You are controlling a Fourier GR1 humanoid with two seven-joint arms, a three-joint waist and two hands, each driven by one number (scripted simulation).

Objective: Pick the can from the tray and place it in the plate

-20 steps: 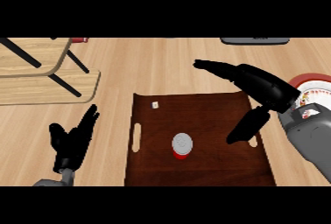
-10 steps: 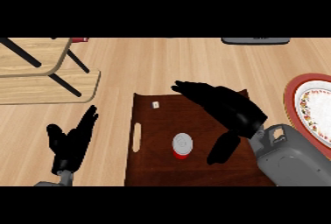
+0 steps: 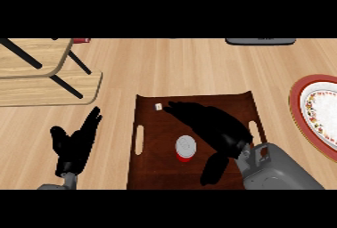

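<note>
Now the right hand (image 3: 212, 126) hangs over the tray (image 3: 244, 100), fingers spread wide, thumb down, just beside the can (image 3: 186, 148). Left hand (image 3: 77, 141) rests left of the tray, fingers straight and released.

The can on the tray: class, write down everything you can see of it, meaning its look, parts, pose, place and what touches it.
The can is a small cylinder seen from almost straight above: a round, pale grey, metal-looking top and a sliver of red side wall showing at its lower edge. It stands upright on the dark brown wooden tray, roughly mid-tray. The right hand hovers open just to its right, fingers stretched past it and thumb below it; nothing is closed round the can, and contact cannot be judged.
</note>
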